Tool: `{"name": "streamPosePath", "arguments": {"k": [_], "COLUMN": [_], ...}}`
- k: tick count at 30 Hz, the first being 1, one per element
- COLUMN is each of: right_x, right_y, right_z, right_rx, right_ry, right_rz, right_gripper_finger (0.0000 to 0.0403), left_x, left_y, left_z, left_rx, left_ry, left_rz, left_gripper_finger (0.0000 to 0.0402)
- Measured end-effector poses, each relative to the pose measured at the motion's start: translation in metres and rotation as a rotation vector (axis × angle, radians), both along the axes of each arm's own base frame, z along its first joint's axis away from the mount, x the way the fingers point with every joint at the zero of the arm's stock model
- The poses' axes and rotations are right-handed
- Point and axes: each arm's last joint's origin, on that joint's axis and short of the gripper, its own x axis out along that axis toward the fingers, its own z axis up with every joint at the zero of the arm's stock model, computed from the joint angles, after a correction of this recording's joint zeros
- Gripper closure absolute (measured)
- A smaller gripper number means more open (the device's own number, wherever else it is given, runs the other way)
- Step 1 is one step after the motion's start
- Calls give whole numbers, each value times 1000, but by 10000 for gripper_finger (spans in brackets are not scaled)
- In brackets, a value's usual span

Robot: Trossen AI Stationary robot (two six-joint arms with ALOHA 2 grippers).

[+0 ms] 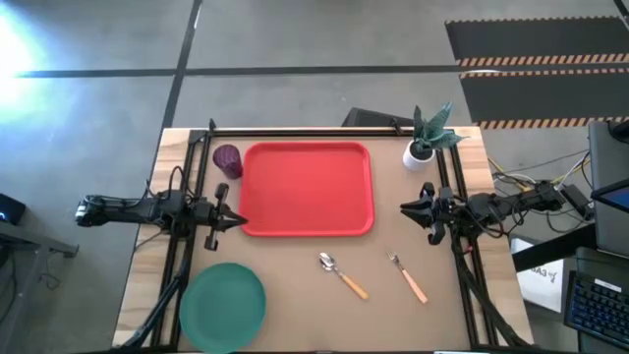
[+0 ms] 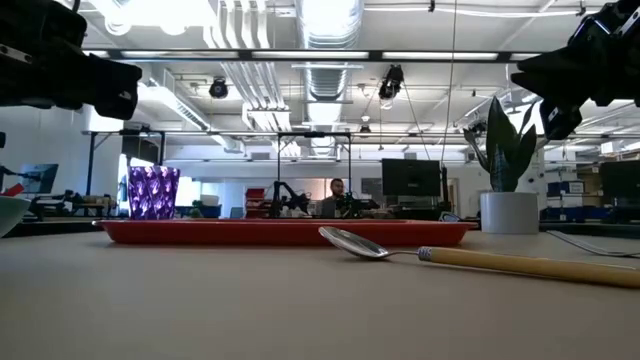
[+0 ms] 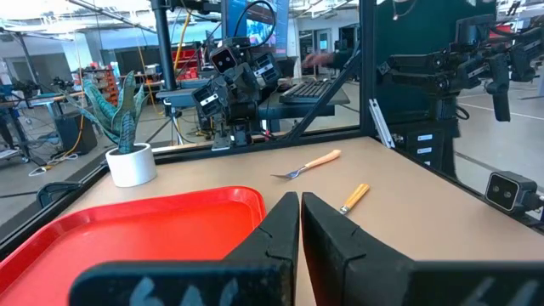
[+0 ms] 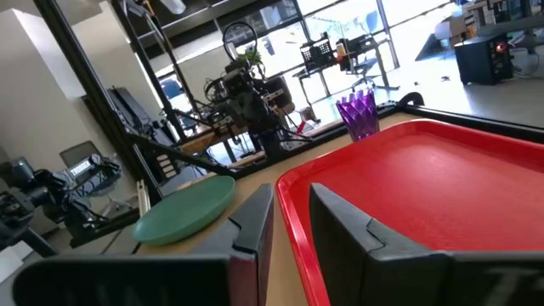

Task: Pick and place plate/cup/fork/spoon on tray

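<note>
I see nothing on the red tray yet. My right gripper, fingers slightly parted and empty, hovers nearer the fork, which lies on the worktop behind-left of them, handle trailing away. My left gripper is closed.

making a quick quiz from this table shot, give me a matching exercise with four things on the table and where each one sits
Things:
1. plate
2. cup
3. spoon
4. plant pot

Places:
A. beside the tray's far left corner
B. near left corner of the table
C. beside the tray's far right corner
D. on the table in front of the tray, left of the fork

Pairs: 1-B, 2-A, 3-D, 4-C
</note>
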Motion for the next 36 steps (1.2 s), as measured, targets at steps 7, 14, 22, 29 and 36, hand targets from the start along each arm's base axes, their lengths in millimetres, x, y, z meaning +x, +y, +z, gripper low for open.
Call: {"name": "streamPosePath", "arguments": {"k": [7,14,22,29,36], "right_x": [0,0,0,0,0], "right_y": [0,0,0,0,-2], "right_z": [0,0,0,0,0], "right_rx": [0,0,0,-75,41], "right_ry": [0,0,0,6,-7], "right_rz": [0,0,0,-5,-81], "right_gripper_finger": [335,335,335,335,335], "left_x": [0,0,0,0,0], "left_y": [0,0,0,0,0], "left_z": [0,0,0,0,0], "left_rx": [0,0,0,0,0], "left_ry": [0,0,0,0,0], "left_rz": [0,0,0,-1,-1], "left_gripper_finger": [402,402,402,402,402]}}
